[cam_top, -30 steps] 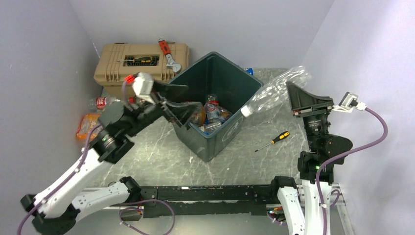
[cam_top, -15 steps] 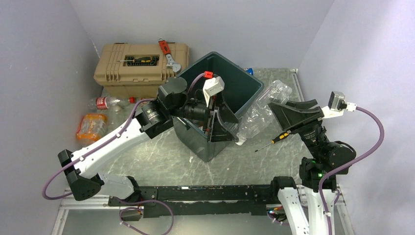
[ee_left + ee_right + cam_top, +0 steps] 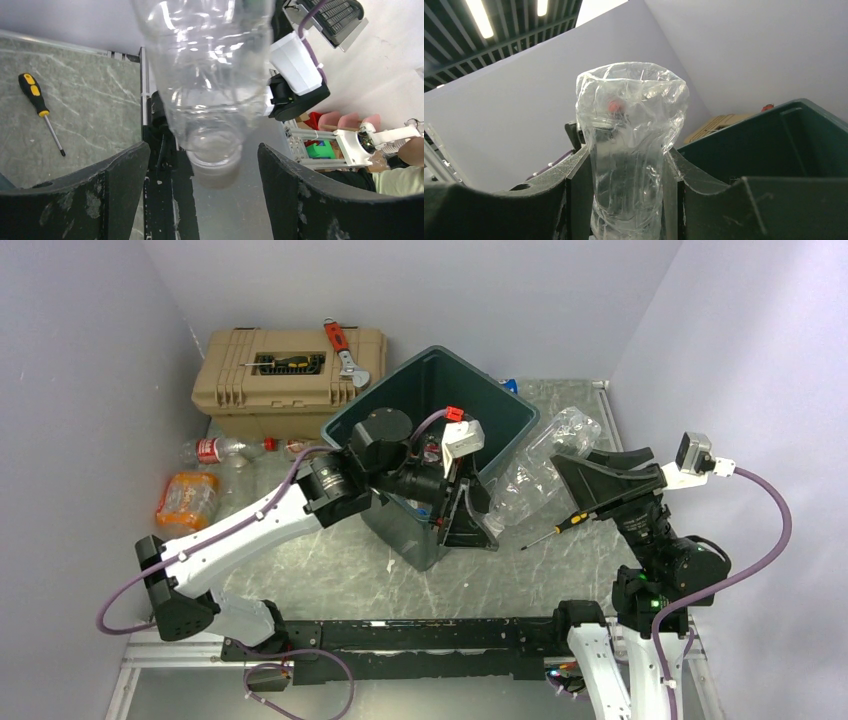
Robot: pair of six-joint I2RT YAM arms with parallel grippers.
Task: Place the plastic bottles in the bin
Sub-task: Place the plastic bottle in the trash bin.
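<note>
A yellow-handled screwdriver (image 3: 562,526) lies on the desk (image 3: 330,570), just off the near-right side of the bin (image 3: 497,418). The left claw (image 3: 470,523) hangs at that same near-right side, and its arm reaches across the bin's near corner. Its jaws are spread wide. In the left wrist view a clear bottle (image 3: 210,75) runs down between them with a gap on each side, touching neither.

This bottle is tilted in the air, just outside the bin's right wall. Whether it brushes the wall cannot be told. The right claw (image 3: 558,468), further right of the bin, is pinching the clear bottle, and the right wrist view shows both jaws pressed into its crumpled sides.

Left of the bin, a crushed orange bottle (image 3: 185,498) lies on the desk, with a red-label bottle (image 3: 215,448) a little further back. Beyond the bin's left corner stands a tan toolbox (image 3: 290,390) with a red wrench (image 3: 340,345) on its lid.
</note>
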